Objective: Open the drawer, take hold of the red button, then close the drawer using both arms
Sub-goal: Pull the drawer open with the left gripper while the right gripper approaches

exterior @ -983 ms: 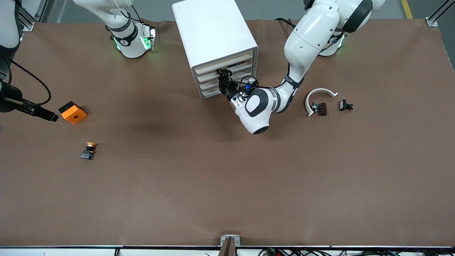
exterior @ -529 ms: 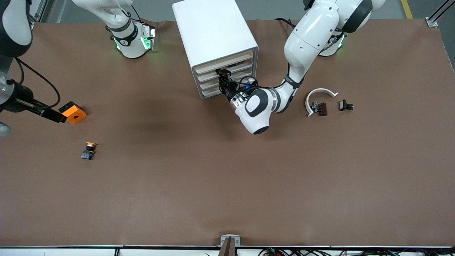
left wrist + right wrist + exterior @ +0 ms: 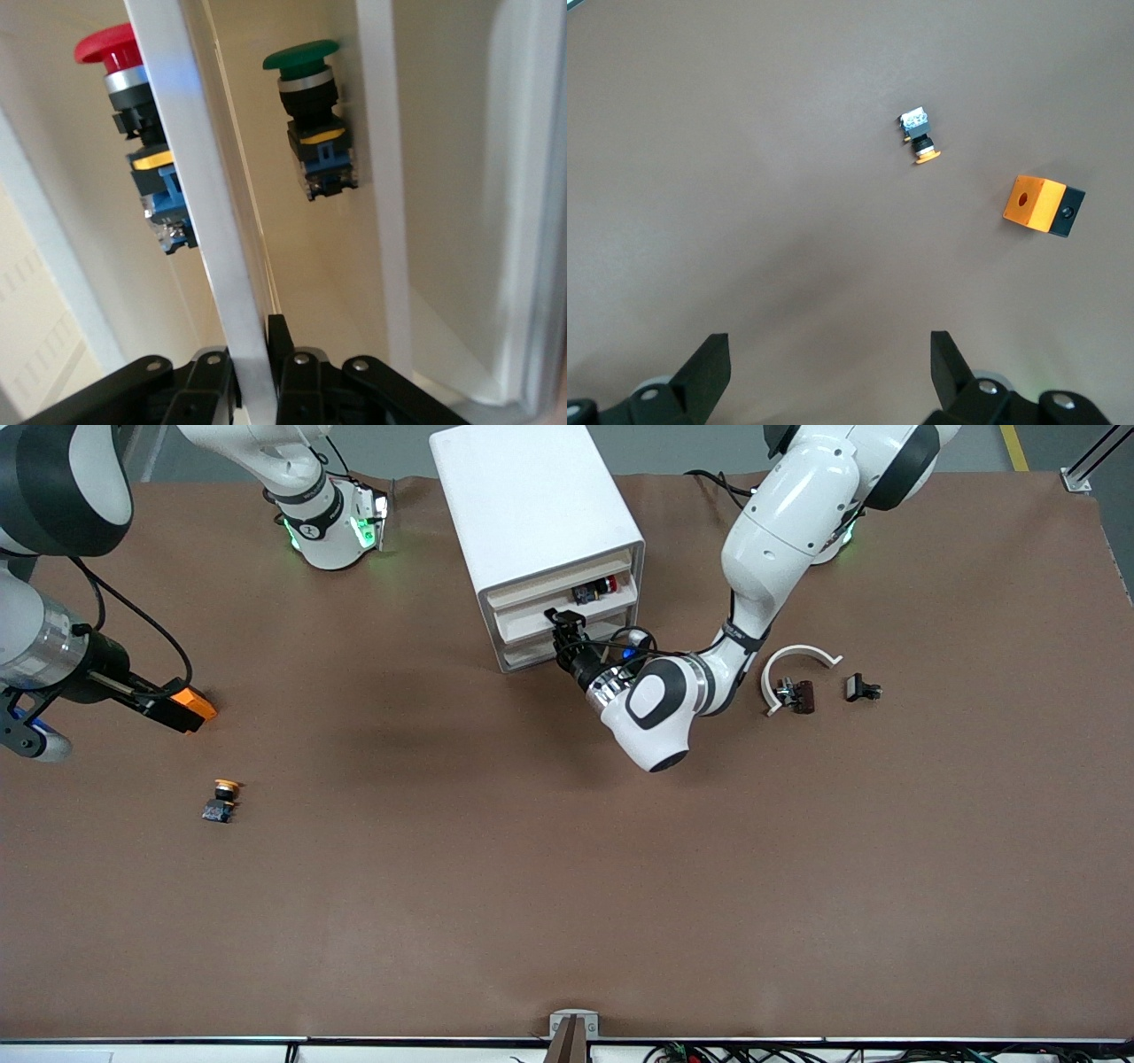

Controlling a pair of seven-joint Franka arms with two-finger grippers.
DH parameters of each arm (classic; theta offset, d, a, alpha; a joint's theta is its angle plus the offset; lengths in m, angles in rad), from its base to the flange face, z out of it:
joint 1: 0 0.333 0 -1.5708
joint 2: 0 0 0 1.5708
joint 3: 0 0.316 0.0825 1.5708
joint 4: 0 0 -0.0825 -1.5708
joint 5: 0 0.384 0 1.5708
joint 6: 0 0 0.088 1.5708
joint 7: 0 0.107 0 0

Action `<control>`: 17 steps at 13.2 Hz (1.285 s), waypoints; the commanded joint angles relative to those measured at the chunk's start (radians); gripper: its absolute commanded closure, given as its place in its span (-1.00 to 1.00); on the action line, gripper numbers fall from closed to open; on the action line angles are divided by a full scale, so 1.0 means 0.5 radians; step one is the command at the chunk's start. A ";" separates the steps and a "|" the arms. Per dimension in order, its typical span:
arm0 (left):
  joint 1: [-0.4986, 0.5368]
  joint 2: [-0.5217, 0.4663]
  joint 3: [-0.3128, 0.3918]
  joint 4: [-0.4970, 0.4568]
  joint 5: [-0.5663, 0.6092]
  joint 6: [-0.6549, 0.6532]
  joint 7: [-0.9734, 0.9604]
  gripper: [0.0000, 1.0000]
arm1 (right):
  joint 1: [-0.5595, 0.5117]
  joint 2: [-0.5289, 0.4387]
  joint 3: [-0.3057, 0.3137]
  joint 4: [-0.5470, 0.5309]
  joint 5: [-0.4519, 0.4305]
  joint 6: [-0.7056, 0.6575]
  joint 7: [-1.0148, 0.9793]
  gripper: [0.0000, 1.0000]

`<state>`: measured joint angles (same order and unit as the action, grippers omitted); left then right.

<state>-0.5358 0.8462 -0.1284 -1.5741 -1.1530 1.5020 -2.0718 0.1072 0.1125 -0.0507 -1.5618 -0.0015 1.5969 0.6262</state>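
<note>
The white cabinet (image 3: 532,496) stands at the robots' edge of the table. Its middle drawer (image 3: 523,607) is pulled partly out, and the red-capped button (image 3: 605,585) lies inside it. My left gripper (image 3: 560,622) is shut on the drawer's front edge. In the left wrist view this gripper (image 3: 255,341) clamps the white front strip (image 3: 204,195), which half hides the red button (image 3: 111,49). My right gripper (image 3: 173,707) hangs open over the orange cube (image 3: 195,703) at the right arm's end; in its wrist view the gripper (image 3: 828,350) holds nothing.
A green-capped button (image 3: 310,97) lies on the strip's other side. A yellow-orange capped button (image 3: 221,799) sits nearer the front camera than the cube (image 3: 1041,205). A white curved piece (image 3: 797,657) and small dark parts (image 3: 861,687) lie toward the left arm's end.
The left gripper has drawn the middle drawer out toward the front camera, uncovering the red button. The right arm has swung in over the orange cube.
</note>
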 commanded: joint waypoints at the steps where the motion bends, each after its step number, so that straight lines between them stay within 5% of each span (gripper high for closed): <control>1: 0.093 0.001 0.008 0.059 0.048 -0.034 0.069 0.90 | 0.062 0.011 -0.009 0.040 -0.028 -0.034 0.158 -1.00; 11: 0.307 0.001 0.011 0.160 0.250 -0.120 0.069 0.85 | 0.224 0.023 -0.009 0.040 -0.025 -0.052 0.542 -1.00; 17: 0.400 -0.002 0.011 0.188 0.327 -0.151 0.069 0.59 | 0.485 0.088 -0.009 0.040 -0.043 -0.049 1.020 -1.00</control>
<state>-0.3823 0.8498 -0.1292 -1.4895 -1.0353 1.4822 -2.0614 0.3088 0.1332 -0.0489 -1.5621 -0.0046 1.5844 1.0571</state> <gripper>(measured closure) 0.824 0.000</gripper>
